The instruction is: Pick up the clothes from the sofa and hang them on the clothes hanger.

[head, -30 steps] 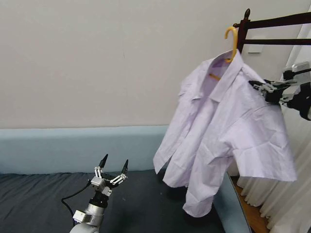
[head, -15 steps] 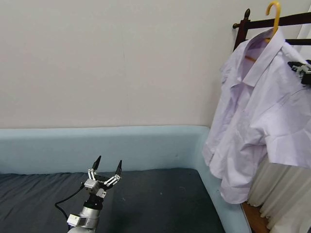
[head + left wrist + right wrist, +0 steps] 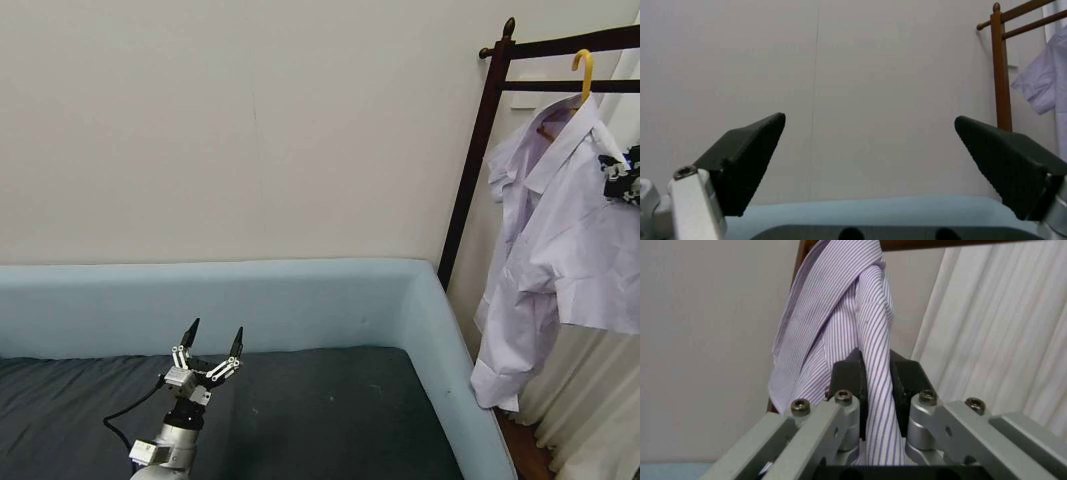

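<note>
Fingers of right gripper (image 3: 877, 382): closed around a fold of the striped shirt (image 3: 833, 315), to hang it up.
Striped shirt: on the yellow hanger (image 3: 581, 70), hook seemingly over the rack (image 3: 467, 180) bar.
Left gripper (image 3: 214, 332): spread, idle above sofa (image 3: 300, 295).

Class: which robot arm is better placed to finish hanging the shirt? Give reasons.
Right: the right gripper is shut on the shirt at the rack; the left gripper hangs open over the sofa.
</note>
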You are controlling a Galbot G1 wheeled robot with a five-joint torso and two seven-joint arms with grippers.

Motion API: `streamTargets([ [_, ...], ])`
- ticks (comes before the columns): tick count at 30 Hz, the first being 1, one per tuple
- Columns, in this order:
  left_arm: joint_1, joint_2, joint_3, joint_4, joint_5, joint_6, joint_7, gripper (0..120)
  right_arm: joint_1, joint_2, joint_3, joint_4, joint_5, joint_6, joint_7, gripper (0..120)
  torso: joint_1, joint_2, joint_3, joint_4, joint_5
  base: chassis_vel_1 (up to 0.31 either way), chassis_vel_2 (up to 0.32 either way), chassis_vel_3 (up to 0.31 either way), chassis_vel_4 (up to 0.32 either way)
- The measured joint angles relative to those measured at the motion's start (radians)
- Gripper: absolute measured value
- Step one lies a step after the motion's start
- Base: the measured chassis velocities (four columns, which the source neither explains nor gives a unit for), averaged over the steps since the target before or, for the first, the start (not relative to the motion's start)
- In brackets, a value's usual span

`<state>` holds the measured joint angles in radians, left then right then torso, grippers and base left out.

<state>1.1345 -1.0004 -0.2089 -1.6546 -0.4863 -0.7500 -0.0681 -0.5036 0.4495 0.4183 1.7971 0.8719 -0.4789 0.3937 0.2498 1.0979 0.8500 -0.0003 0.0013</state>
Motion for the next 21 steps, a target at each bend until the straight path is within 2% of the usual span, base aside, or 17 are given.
streamTargets([
  [3,0.0,-0.01,0.004,-0.003,0.006,0.004,0.0,100,0.082,0.034,-0.079,-0.053,-0.005,0.016,0.002,7,0.0,0.0,0.0,-0.0002,0.0,0.0,0.0,0.0,0.0],
  [6,0.0,-0.011,0.004,-0.004,0.008,0.005,0.0,100,0.105,0.041,-0.103,-0.062,-0.005,0.017,0.004,7,0.0,0.0,0.0,-0.0001,-0.0001,0.0,0.0,0.0,0.0],
  [7,0.0,-0.016,0.005,-0.004,0.013,0.006,0.0,100,0.177,0.056,-0.165,-0.09,-0.001,0.017,0.014,7,0.0,0.0,0.0,0.0,-0.0003,0.0,0.0,0.0,0.0],
  [12,0.004,-0.022,0.005,-0.003,0.017,0.007,0.0,100,0.316,0.094,-0.28,-0.19,0.002,0.016,0.039,7,0.0,0.0,0.0,0.0001,-0.0005,0.0,0.0,0.0,0.0],
  [18,0.013,-0.023,-0.003,-0.003,0.017,0.007,-0.002,100,0.368,0.118,-0.334,-0.257,0.006,0.017,0.072,7,0.0,0.0,0.0,0.0,-0.0001,0.0,0.0,0.0,0.0],
  [21,0.018,-0.024,-0.008,-0.003,0.017,0.006,-0.002,100,0.405,0.13,-0.364,-0.292,0.055,0.015,0.109,7,0.0,0.0,0.0,-0.0002,-0.0002,0.0,0.0,0.0,0.0],
])
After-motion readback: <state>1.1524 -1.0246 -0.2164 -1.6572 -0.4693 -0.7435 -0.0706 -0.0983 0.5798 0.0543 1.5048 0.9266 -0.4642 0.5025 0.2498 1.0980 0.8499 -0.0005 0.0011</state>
